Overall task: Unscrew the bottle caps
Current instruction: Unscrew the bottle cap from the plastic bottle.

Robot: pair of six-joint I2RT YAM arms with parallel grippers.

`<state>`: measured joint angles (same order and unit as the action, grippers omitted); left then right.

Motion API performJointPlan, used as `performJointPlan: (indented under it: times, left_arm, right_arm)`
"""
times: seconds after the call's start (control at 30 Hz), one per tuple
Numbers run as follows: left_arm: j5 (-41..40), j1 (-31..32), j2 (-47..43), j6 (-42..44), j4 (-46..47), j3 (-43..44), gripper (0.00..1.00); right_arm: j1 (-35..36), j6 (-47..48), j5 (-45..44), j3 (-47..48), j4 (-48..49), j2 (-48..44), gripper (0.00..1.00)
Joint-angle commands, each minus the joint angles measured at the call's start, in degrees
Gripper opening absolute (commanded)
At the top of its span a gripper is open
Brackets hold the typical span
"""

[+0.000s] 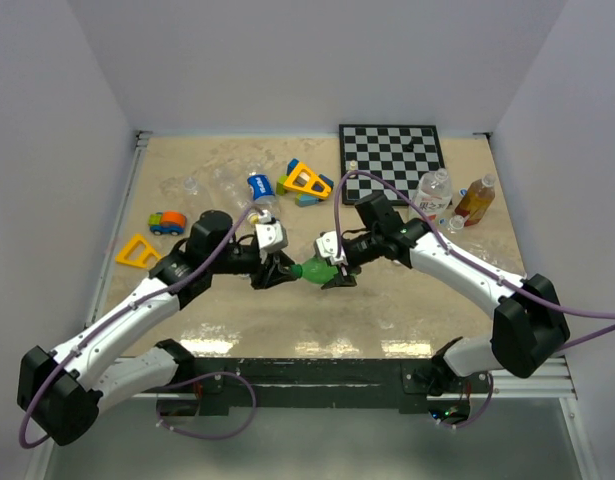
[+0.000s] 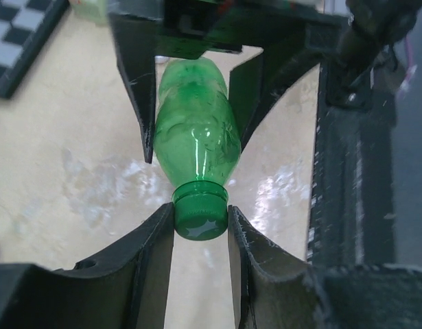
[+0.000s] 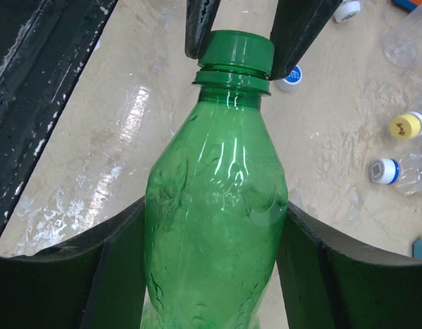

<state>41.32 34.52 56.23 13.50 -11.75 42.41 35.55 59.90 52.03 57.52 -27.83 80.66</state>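
The green bottle [image 1: 315,270] is held between the two arms over the middle of the tabletop [image 1: 237,320], somewhat nearer the near edge than the far one. Its long axis runs roughly parallel to that near edge. The green cap [image 2: 200,212] points toward the left edge, so the neck faces the left arm and the base faces the right arm. The right tool [image 1: 339,274] stands about half open, its fingers [image 3: 114,274] pressed against both sides of the bottle's wide body, which it grips firmly. The left tool [image 1: 285,272] is nearly closed. Its wrist view shows one finger [image 2: 152,253] against each side of the cap, with no gap on either side, so it has hold of the cap alone. The cap sits fully down on its collar ring, so the unscrewing looks not yet done. The turn ahead depends on one alignment: the left tool faces straight along the bottle's axis. Rolling that wrist should therefore spin the cap about the neck while the right tool keeps the body from turning. A yellow cap [image 3: 408,125] on a clear bottle lies just beyond the left tool, left of the middle of the tabletop.
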Motion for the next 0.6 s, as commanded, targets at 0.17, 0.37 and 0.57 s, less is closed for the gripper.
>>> performJointPlan:
  times: [0.17,0.37,0.57]
  left_arm:
    - [-10.9,-0.4,-3.0,-54.5,-1.3,-0.3,0.00]
    - [-14.2,-0.4,-4.7,-56.4,-3.2,0.7,0.00]
    - [-18.3,-0.7,-4.2,-47.1,-7.4,3.5,0.35]
  right_arm:
    - [-0.1,0.9,2.1,1.5,0.7,0.7,0.00]
    - [-0.1,0.8,2.2,1.8,0.2,0.6,0.00]
    - [-0.2,0.7,2.0,1.7,0.2,0.7,0.00]
